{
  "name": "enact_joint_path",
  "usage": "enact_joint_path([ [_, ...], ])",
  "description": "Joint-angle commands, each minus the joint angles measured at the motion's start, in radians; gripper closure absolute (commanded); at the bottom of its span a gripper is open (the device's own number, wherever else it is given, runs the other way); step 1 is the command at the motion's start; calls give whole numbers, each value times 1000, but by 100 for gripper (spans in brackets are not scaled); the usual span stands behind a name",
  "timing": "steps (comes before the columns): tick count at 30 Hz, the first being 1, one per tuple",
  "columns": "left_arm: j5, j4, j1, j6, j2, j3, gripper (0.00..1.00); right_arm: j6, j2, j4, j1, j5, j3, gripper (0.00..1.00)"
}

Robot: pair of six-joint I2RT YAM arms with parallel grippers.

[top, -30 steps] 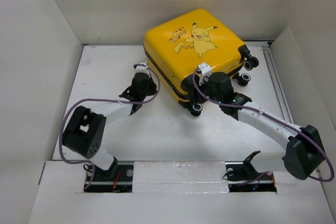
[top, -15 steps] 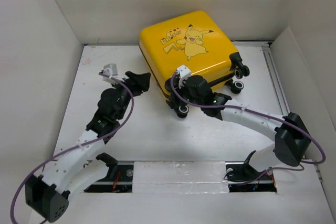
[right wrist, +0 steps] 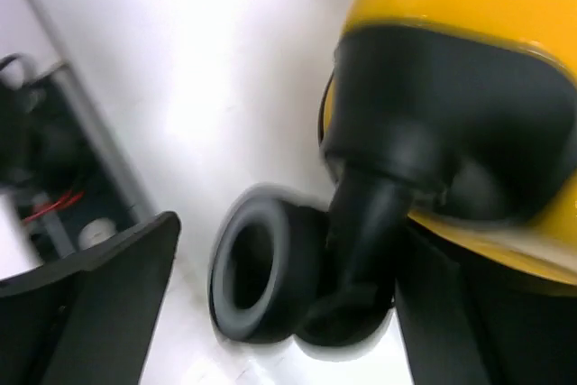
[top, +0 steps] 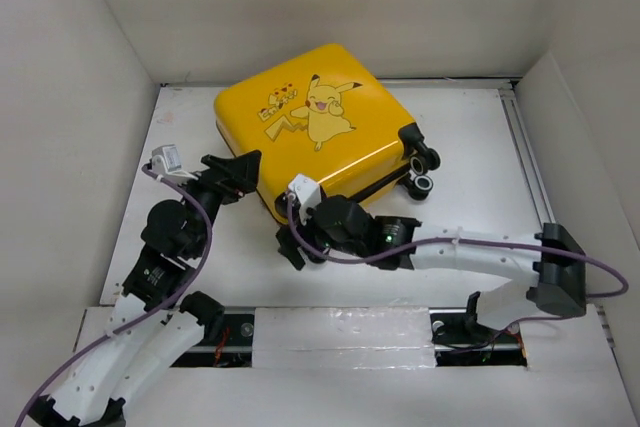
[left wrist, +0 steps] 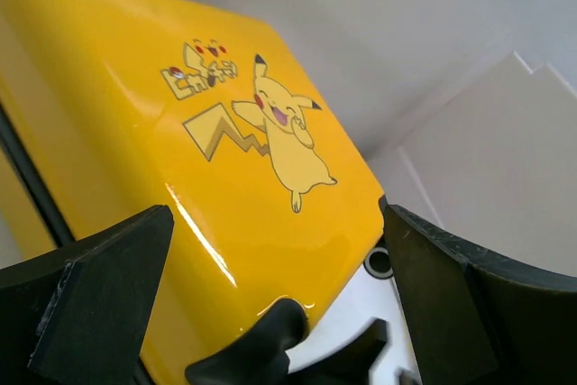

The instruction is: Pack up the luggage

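The luggage (top: 300, 122), a closed yellow Pikachu suitcase, lies flat and skewed on the white table (top: 470, 137). My left gripper (top: 238, 175) is open beside its near-left edge. In the left wrist view the yellow lid (left wrist: 180, 160) fills the space ahead of the left gripper (left wrist: 279, 313), with nothing between the wide jaws. My right gripper (top: 292, 242) is at the case's near corner. In the right wrist view the right gripper (right wrist: 279, 313) is open around a black caster wheel (right wrist: 257, 277), with a gap on the wheel's left. Two more casters (top: 423, 172) show at the case's right corner.
White walls close in the table on the left, back and right. A metal rail (top: 522, 147) runs along the right side. Both arm bases and a taped white strip (top: 340, 327) line the near edge. A cable loops off each arm.
The suitcase has slid and turned to the left and nearer. My left arm swung back to the left and its gripper opened. The right gripper followed the near caster and its jaws widened.
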Motion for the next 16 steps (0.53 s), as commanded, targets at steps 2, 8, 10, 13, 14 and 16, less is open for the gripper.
enact_joint_path([
  [2, 80, -71, 2, 1, -16, 51, 0, -48, -171, 12, 123, -25, 109, 0],
  [8, 172, 0, 2, 22, -25, 28, 0, -57, -409, -77, 142, 173, 47, 0],
  [10, 183, 0, 2, 22, -25, 19, 0, -46, -488, -87, 142, 267, -14, 0],
  [13, 208, 23, 2, 36, -47, -16, 0, -46, -550, -110, 142, 362, -80, 0],
  [14, 208, 44, 2, 36, -56, -16, 0, -46, -580, -110, 142, 385, -94, 0],
  [16, 182, 45, 2, 36, -70, -16, 0, -46, -591, -110, 130, 446, -116, 0],
])
